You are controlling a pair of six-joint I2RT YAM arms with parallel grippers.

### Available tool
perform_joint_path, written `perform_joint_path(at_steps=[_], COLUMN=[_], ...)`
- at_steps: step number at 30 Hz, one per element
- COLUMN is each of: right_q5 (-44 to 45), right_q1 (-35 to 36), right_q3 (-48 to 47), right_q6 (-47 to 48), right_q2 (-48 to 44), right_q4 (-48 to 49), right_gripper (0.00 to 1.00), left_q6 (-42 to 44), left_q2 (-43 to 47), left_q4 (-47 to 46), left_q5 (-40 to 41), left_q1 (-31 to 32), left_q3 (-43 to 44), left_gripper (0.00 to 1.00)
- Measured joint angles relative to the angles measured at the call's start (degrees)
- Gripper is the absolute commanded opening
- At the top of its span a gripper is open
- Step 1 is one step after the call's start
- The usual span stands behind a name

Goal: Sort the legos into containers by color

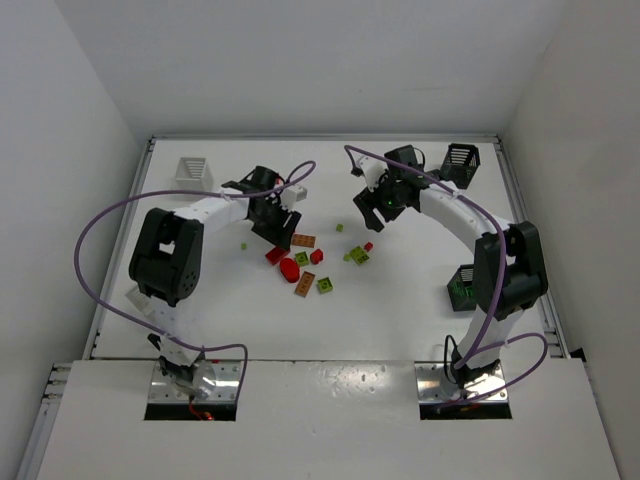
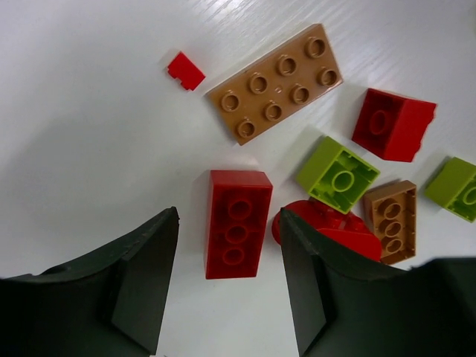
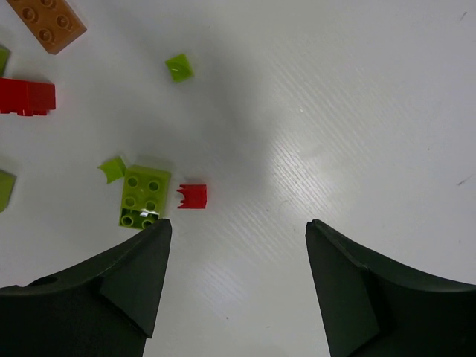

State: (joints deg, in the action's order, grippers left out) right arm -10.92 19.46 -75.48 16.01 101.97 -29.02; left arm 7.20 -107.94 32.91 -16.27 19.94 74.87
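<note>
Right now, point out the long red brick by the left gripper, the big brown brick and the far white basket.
long red brick (image 2: 236,233), left wrist view, middle stud.
big brown brick (image 2: 275,83), left wrist view, centre of top.
white basket (image 1: 193,174), top external view, slatted wall.

Bright, even, diffuse lighting throughout.
A soft shadow is cast on the white counter (image 3: 387,89) toward 12 o'clock in the right wrist view; faint glare is seen beside it.
</note>
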Motion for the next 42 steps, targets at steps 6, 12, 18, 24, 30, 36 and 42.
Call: perform_joint_path(at_steps=[6,12,18,24,30,36,42], right_q5=[0.3,0.4,0.4,0.4,0.4,0.0,-2.5], right_q1=[0.0,0.0,0.0,0.0,0.0,0.0,0.0], right_q3=[-0.1,-0.1,-0.1,-0.1,-0.1,-0.2,-1.2], right_q6=[0.0,0.1,0.4,0.7,0.7,1.2,2.1], right_q2=[0.0,0.0,0.0,0.0,0.0,0.0,0.2], right_q4=[0.0,0.0,0.0,0.0,0.0,0.1,0.9], right_gripper=[0.73,0.73,0.73,0.73,0.73,0.72,0.7], left_q6=[-0.2,-0.2,-0.2,-0.8,-1.3,-1.8,-2.2], left_q2=[-0.7,-0.7,-0.7,-1.0,-1.0,-0.3,5.6], left_q4=[0.3,0.7,0.7,0.5,0.0,-1.0,-0.1], left_q5=[2.9,4.3,4.5,4.0,3.6,3.2,0.8], left_q1=[0.3,0.4,1.7,2.3,2.3,2.3,1.1], left_q3=[0.0,-0.2,-0.9,-1.8,-2.4,-3.4,-3.6], left_gripper=[0.61,0.59,0.56,0.43,0.24,0.15,0.12])
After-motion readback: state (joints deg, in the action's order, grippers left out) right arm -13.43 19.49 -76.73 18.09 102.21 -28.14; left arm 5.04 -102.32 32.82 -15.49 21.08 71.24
